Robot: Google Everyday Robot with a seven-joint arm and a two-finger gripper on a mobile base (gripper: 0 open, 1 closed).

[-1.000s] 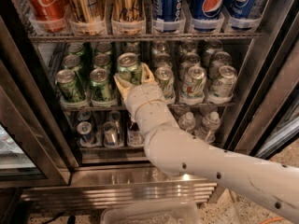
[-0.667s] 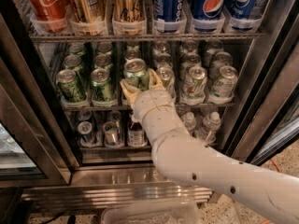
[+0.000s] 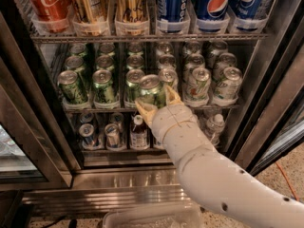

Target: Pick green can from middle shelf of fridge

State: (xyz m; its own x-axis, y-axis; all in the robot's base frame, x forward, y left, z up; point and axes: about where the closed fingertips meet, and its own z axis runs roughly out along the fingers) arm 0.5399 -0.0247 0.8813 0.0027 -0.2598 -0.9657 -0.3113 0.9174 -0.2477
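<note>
The fridge (image 3: 266,103) stands open with a dark interior. Its middle shelf (image 3: 71,109) holds rows of dark green cans on the left and white-green cans on the right. My gripper (image 3: 157,102) is shut on one green can (image 3: 151,91) with a silver top, held in front of the shelf's front edge, just right of the third green lane. The pale fingers (image 3: 144,111) wrap the can's lower sides. My white arm (image 3: 213,179) runs down to the lower right.
The top rack holds red (image 3: 45,4), gold (image 3: 90,4) and blue cans (image 3: 213,4). The lower rack holds small bottles (image 3: 138,132) and cans. The glass door frame (image 3: 28,141) is at left. A clear plastic bin (image 3: 152,217) sits at the bottom.
My gripper has drawn back out of the shelf and to the right with the green can held in it; the can now stands clear of the front row.
</note>
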